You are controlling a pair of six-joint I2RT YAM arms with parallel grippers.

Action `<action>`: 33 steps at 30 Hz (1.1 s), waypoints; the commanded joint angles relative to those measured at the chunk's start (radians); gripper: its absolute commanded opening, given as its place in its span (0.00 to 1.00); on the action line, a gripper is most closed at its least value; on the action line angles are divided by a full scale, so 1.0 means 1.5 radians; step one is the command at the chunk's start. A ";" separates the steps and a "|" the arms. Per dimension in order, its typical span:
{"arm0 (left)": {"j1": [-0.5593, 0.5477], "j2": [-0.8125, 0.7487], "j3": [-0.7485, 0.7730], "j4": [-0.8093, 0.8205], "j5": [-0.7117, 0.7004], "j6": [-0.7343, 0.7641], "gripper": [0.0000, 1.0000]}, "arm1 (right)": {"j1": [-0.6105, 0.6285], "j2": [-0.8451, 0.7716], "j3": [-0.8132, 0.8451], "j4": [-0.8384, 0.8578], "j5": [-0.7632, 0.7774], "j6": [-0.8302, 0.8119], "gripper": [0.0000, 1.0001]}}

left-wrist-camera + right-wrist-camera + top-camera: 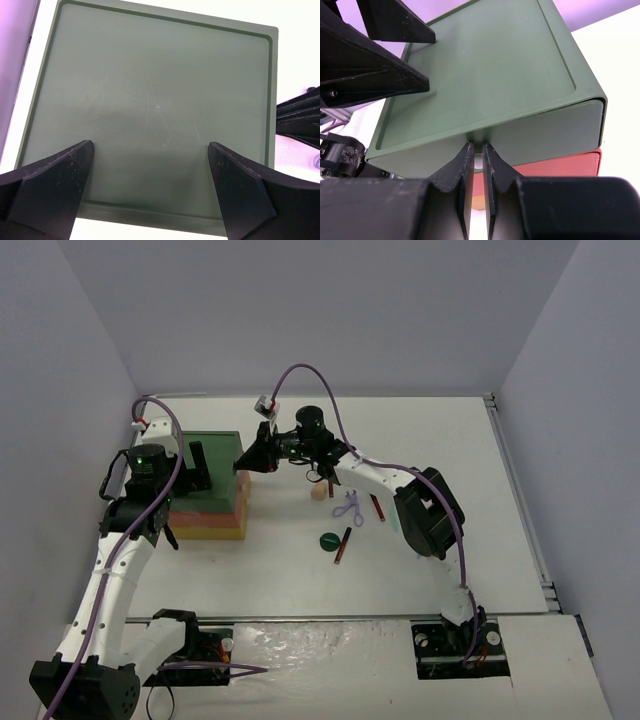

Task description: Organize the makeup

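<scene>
Your right gripper (477, 150) is pinching the tab of the matte green drawer (545, 127), jaws nearly touching. Your left gripper (150, 150) is hovering wide open, empty, above it.

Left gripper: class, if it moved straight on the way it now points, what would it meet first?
The left gripper, open, would likely meet the drawer box's green top; nothing shows between them, though depth is unclear.

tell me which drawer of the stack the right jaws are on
The green top drawer: the right gripper has its jaws closed on the tab at its front. The red drawer beneath is untouched.
</scene>
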 commanded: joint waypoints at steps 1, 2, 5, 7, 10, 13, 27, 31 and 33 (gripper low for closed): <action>0.007 0.020 0.003 -0.012 0.007 -0.013 0.96 | -0.008 -0.052 -0.013 -0.036 -0.003 -0.044 0.00; 0.008 0.022 0.003 -0.013 0.007 -0.014 0.96 | -0.008 -0.056 -0.015 -0.046 0.000 -0.052 0.00; 0.011 0.023 0.003 -0.011 0.011 -0.015 0.96 | -0.009 -0.064 -0.021 -0.060 0.000 -0.065 0.00; 0.012 0.021 0.002 -0.009 0.013 -0.015 0.96 | -0.008 -0.064 -0.022 -0.060 -0.001 -0.065 0.10; 0.012 0.020 0.001 -0.008 0.016 -0.015 0.96 | -0.008 -0.061 -0.023 -0.056 0.000 -0.061 0.32; 0.012 0.020 0.002 -0.008 0.017 -0.015 0.96 | -0.007 -0.057 -0.022 -0.054 -0.002 -0.057 0.34; 0.012 0.022 0.002 -0.006 0.017 -0.015 0.96 | 0.000 -0.056 -0.021 -0.042 -0.014 -0.055 0.51; 0.012 0.023 0.002 -0.007 0.017 -0.013 0.96 | 0.004 -0.049 -0.005 -0.044 -0.018 -0.054 0.52; 0.012 0.024 0.002 -0.007 0.017 -0.014 0.96 | 0.006 -0.046 0.002 -0.044 -0.020 -0.055 0.52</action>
